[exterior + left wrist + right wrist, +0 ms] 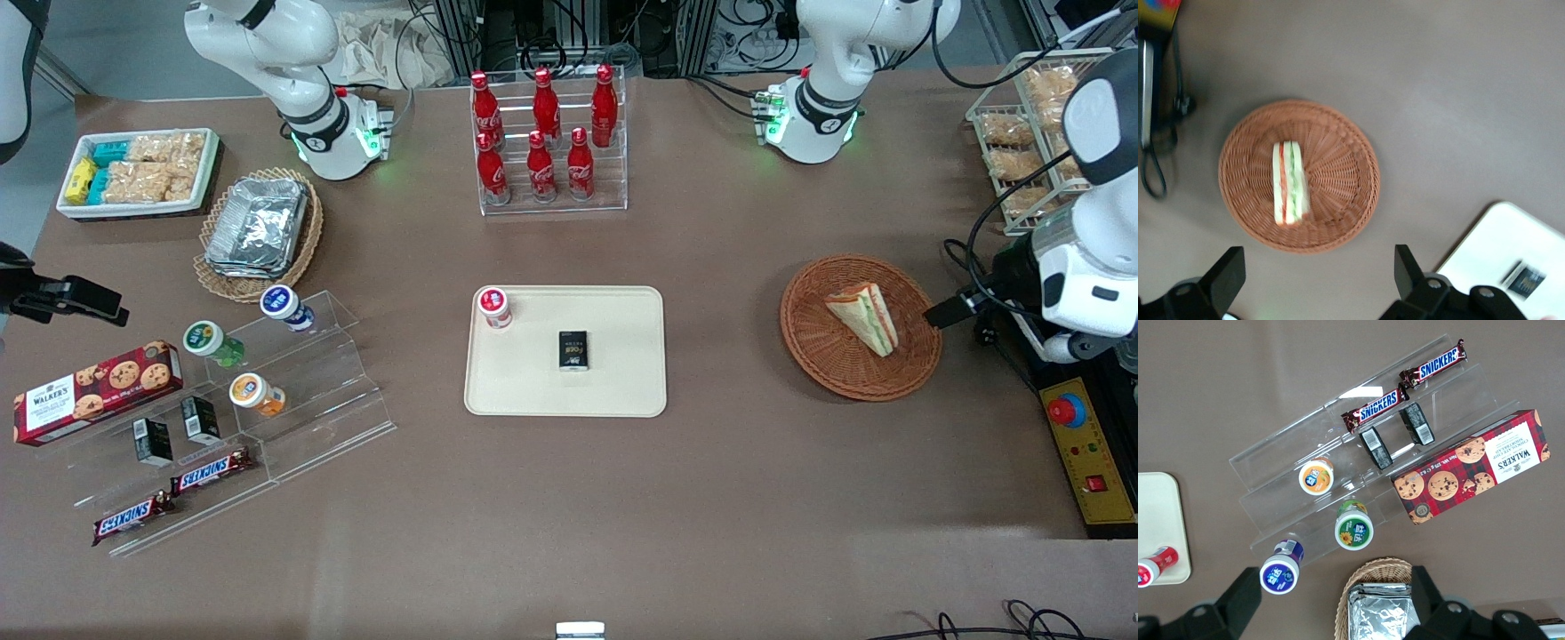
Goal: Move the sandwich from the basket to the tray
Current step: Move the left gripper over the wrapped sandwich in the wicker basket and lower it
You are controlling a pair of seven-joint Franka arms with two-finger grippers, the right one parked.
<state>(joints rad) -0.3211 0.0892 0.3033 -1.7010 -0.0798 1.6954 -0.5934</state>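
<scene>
The sandwich point(864, 317) point(1289, 182), a wrapped wedge with green and red filling, lies in the reddish-brown wicker basket point(822, 356) point(1338, 200). My left gripper point(949, 311) point(1317, 273) hangs above the table just off the basket's rim, toward the working arm's end. It is open, with nothing between its black fingers point(1405, 270). The cream tray point(622, 356) point(1491, 247) lies mid-table, beside the basket toward the parked arm's end. It holds a red-capped bottle point(494, 308) and a small black box point(573, 349) point(1525, 280).
A clear rack of red cola bottles point(548, 142) stands farther from the front camera than the tray. A yellow control box point(1089, 449) and cables point(1158, 153) sit at the working arm's end, near a wire snack rack point(1022, 133). A stepped acrylic stand point(293, 400) is toward the parked arm's end.
</scene>
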